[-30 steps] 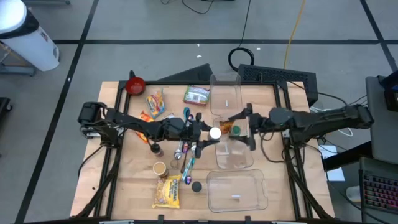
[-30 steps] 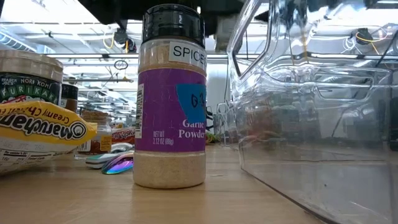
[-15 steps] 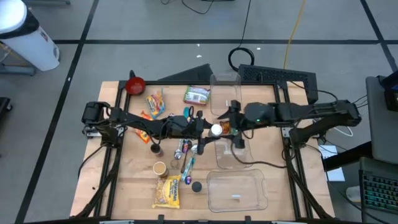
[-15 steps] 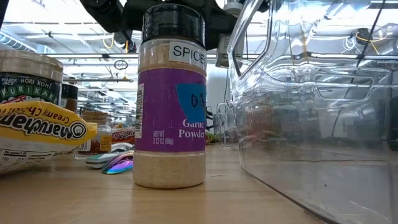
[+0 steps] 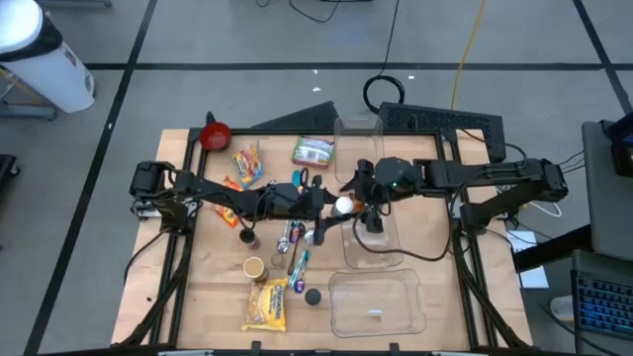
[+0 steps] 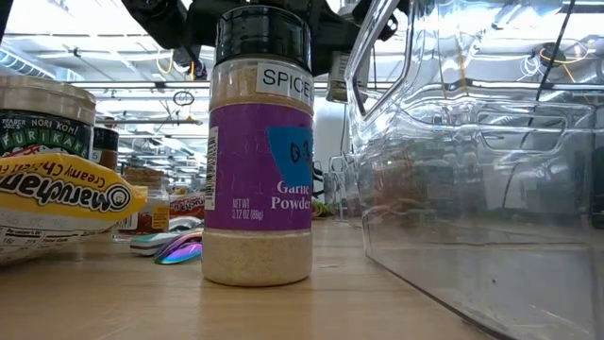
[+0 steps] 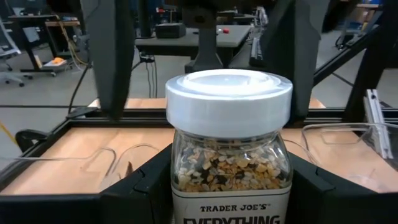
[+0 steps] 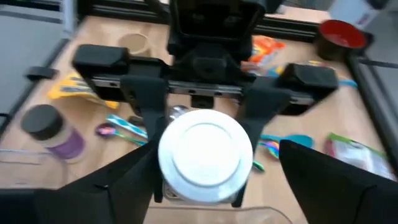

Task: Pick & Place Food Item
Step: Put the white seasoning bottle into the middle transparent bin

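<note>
High view shows us the left pincer [image 5: 331, 210] pinching a white-lidded seasoning jar [image 5: 342, 208] above the middle of the tabletop [image 5: 218, 272], while our right pincer [image 5: 362, 198], fingers spread, faces the jar's lid, just beside it.

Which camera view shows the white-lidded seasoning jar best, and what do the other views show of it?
The left wrist view: the seasoning jar fills it, lid, contents and label legible. The right wrist view shows mainly its lid, the high view only a small white disc, and the low view only a small part of it.
</note>
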Robot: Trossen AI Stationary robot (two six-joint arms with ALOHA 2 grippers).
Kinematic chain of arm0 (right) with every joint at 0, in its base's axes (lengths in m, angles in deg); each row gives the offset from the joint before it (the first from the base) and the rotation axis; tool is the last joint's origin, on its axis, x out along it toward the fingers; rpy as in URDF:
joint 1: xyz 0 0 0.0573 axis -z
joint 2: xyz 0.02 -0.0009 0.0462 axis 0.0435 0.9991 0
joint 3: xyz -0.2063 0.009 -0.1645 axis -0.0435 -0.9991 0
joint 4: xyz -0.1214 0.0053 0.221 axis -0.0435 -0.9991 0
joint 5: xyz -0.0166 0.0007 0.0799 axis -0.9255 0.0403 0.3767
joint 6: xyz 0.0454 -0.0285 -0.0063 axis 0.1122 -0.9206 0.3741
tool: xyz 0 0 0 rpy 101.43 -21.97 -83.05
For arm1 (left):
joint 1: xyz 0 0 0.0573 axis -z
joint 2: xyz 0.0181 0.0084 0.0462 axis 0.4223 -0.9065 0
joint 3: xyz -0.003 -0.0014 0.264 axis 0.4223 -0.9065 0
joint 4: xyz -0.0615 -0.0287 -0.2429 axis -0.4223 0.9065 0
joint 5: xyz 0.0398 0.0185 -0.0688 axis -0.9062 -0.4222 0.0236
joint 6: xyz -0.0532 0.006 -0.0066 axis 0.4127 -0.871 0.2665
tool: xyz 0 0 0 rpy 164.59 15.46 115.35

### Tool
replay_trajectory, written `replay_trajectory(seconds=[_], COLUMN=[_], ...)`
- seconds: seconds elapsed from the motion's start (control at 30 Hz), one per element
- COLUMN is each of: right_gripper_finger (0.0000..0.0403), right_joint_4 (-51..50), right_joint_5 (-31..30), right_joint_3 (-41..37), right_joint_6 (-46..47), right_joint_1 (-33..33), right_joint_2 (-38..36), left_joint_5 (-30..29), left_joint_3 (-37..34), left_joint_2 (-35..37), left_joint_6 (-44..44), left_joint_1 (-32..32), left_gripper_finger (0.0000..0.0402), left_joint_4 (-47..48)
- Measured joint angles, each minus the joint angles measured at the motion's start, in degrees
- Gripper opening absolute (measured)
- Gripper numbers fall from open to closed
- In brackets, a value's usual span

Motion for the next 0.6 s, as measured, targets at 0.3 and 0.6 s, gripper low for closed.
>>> replay_trajectory(seconds=[0.3,0.6], right_gripper_finger=[0.019,0.019], right_joint_4=[0.8,0.6], right_joint_5=[3.1,3.3], right_joint_3=[0.0,-0.1], right_joint_6=[-0.4,-0.5], right_joint_1=[0.2,0.2], right_joint_2=[0.0,0.0], left_joint_5=[0.0,-0.2], left_joint_3=[0.0,0.0], left_joint_2=[0.0,0.0], left_joint_6=[0.2,0.4], left_joint_1=[0.0,0.3], left_gripper_finger=[0.0206,0.0206], left_joint_4=[0.3,0.3])
